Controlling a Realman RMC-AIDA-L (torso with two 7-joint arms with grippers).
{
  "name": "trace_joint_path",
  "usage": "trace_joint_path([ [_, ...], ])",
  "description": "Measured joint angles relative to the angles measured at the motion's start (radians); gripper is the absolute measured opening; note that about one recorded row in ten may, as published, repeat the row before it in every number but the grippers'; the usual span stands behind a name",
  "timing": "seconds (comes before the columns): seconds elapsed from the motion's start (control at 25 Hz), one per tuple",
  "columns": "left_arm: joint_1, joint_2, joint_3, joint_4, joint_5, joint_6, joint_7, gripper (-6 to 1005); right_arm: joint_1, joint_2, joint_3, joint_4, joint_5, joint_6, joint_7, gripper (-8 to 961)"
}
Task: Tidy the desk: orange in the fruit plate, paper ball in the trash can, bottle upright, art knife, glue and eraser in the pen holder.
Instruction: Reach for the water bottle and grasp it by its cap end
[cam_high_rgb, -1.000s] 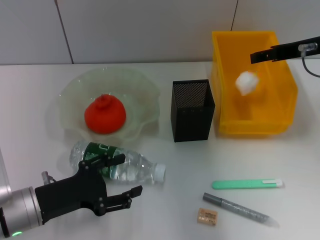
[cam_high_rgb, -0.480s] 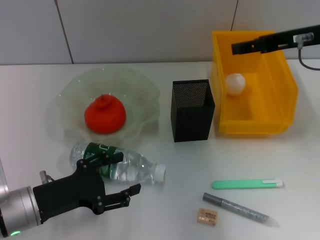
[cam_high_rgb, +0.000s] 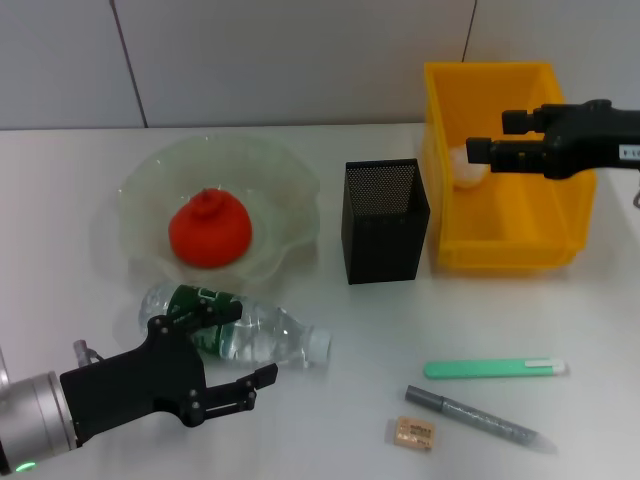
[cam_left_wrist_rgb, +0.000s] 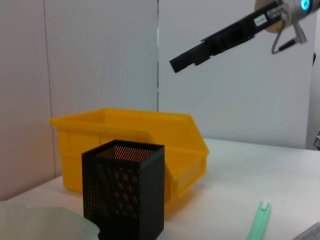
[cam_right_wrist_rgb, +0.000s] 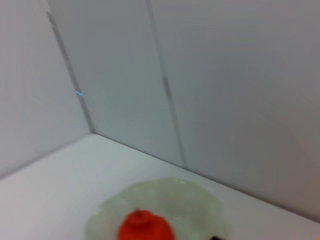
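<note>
Head view: the bottle (cam_high_rgb: 232, 331) lies on its side on the counter (cam_high_rgb: 560, 320), cap end toward the robot's right, just in front of the fruit plate (cam_high_rgb: 262, 170) in which the orange (cam_high_rgb: 209, 229) already sits. The left hand (cam_high_rgb: 232, 352) is spread wide and empty, one finger over the green label, the other on the near side of the bottle.

Righting the bottle appears to be the step in hand. It is judged best gripped across the labelled body, away from the tapering neck, since the clear plastic may slip or roll; the base should be set flat, clear of the plate's wavy rim.

The paper ball (cam_high_rgb: 466, 170) rests inside the yellow trash can (cam_high_rgb: 505, 252), partly hidden by the right hand (cam_high_rgb: 482, 150) above it, whose fingers appear parted around nothing. The art knife (cam_high_rgb: 494, 368), glue (cam_high_rgb: 475, 419) and eraser (cam_high_rgb: 413, 432) lie near the pen holder (cam_high_rgb: 384, 221), outside it. The bottle's label is partly covered by the left hand, and neither wrist view shows its own fingers.
</note>
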Motion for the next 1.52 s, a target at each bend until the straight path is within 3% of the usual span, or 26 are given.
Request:
trace_joint_path([
  [0.2, 0.000, 0.002, -0.005, 0.002, 0.000, 0.021, 0.000, 845, -0.070, 0.001, 0.001, -0.084, 0.122, -0.091, -0.185, 706],
  [0.4, 0.005, 0.005, 0.003, 0.047, 0.007, 0.054, -0.001, 845, -0.110, 0.001, 0.001, -0.209, 0.128, -0.187, -0.391, 704],
  [0.8, -0.010, 0.019, 0.024, 0.160, 0.020, 0.071, -0.074, 844, -0.117, -0.002, 0.009, -0.471, 0.129, -0.273, -0.705, 700],
  [0.92, -0.017, 0.018, 0.027, 0.170, 0.037, 0.071, -0.086, 844, -0.118, -0.002, 0.053, -0.553, 0.126, -0.294, -0.792, 699],
  [1.0, -0.045, 0.007, 0.029, 0.251, 0.137, 0.071, -0.164, 844, -0.116, -0.004, 0.121, -0.637, 0.125, -0.320, -0.876, 698],
  [1.44, -0.127, -0.009, 0.058, 0.426, 0.291, 0.073, -0.361, 844, -0.185, -0.011, 0.195, -0.691, 0.113, -0.351, -0.931, 698],
  [1.52, -0.158, -0.010, 0.130, 0.493, 0.344, 0.048, -0.445, 844, -0.195, -0.011, 0.195, -0.691, 0.099, -0.351, -0.932, 698],
])
